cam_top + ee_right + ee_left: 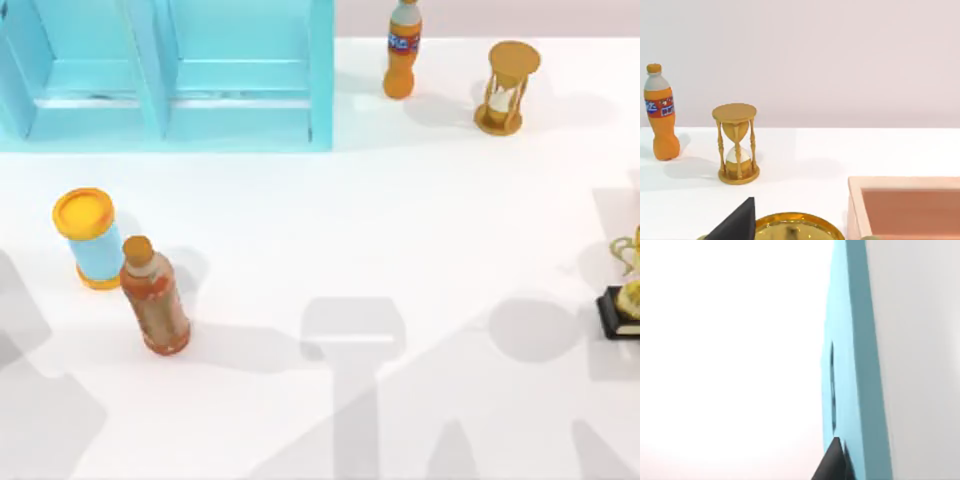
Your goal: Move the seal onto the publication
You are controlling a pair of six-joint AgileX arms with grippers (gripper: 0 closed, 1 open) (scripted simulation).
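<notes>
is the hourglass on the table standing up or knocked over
Upright. The hourglass stands on its round base in the right wrist view, top disc level above its posts, sand gathered in the lower bulb, beside the orange soda bottle.

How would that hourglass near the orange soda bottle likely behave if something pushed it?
The hourglass stands upright on a small round base with thin posts, so it would probably tip rather than slide. Its middle bulbs look like glass, so it may be fragile if it falls. With round end plates, it could roll once on its side, perhaps toward the soda bottle close by.
</notes>
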